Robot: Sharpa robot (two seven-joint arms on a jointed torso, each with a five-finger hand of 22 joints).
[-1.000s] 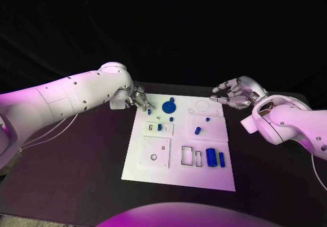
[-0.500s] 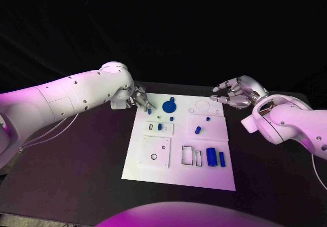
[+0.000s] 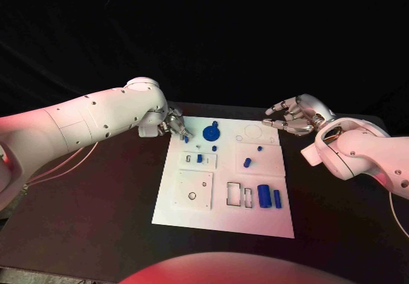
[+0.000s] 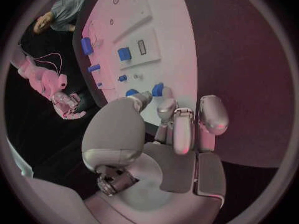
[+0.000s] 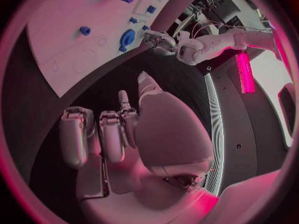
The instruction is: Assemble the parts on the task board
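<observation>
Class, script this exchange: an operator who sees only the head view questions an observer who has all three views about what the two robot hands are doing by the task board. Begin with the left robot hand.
Operator: Is the left robot hand holding a blue part?
Observer: I cannot tell. The left wrist view shows a small blue piece right at its fingertips, by the edge of the task board.
Operator: And the right robot hand?
Observer: The right wrist view shows its palm empty and its fingers apart, over the black table beside the board.
</observation>
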